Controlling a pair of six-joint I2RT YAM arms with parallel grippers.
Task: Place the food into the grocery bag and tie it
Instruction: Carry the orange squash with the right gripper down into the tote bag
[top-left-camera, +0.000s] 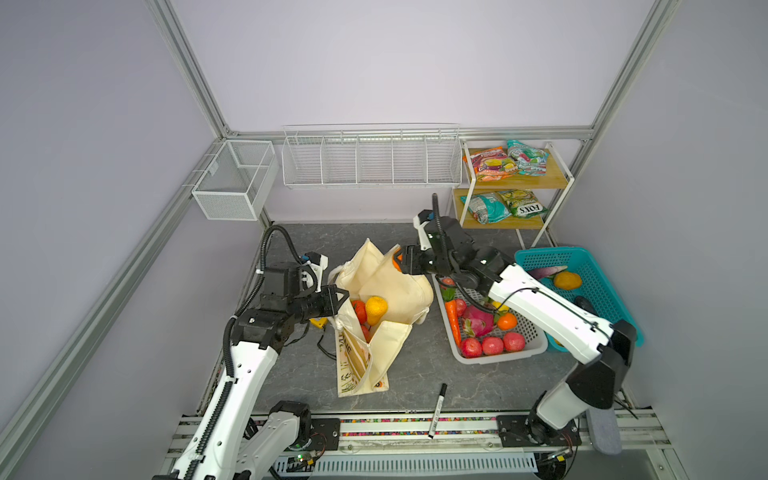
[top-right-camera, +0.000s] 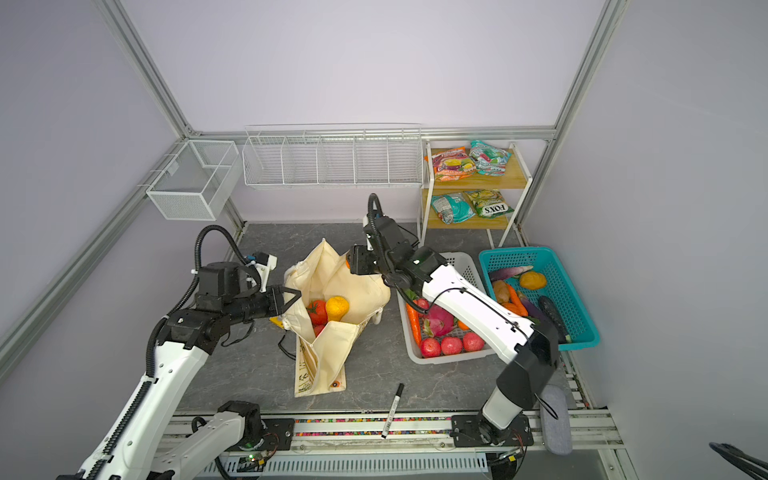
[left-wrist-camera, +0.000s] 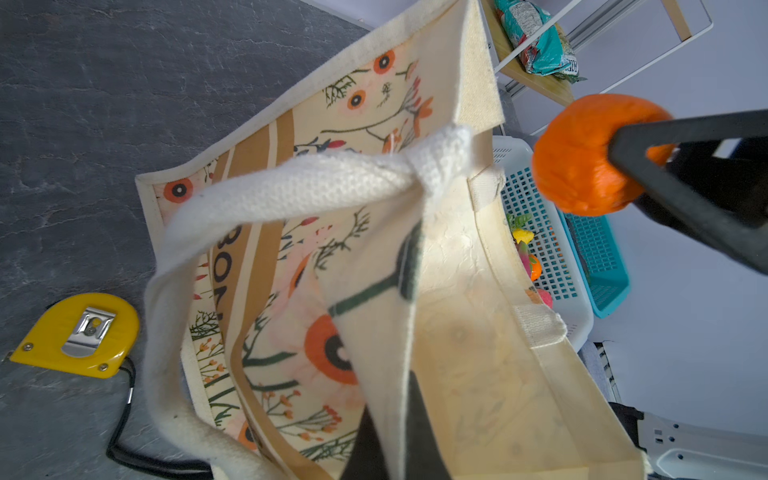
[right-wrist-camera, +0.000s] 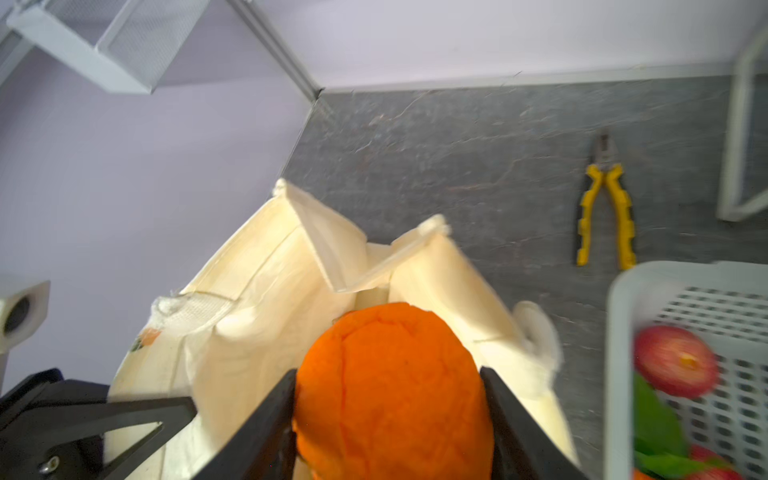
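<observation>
Inside parted right pincer (right-wrist-camera: 388, 376), orange (left-wrist-camera: 579, 160)

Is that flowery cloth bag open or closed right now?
Open. The grocery bag has a gaping mouth: a tomato and a yellow fruit show inside, and the left gripper pinches its rim.

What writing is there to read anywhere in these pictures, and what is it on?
"FOXS", upside down: green snack packet.
"BON", cut off: tan band of the grocery bag.
Lettering on the orange-purple snack packet, the teal packets and the marker: too small or blurred to read.
</observation>
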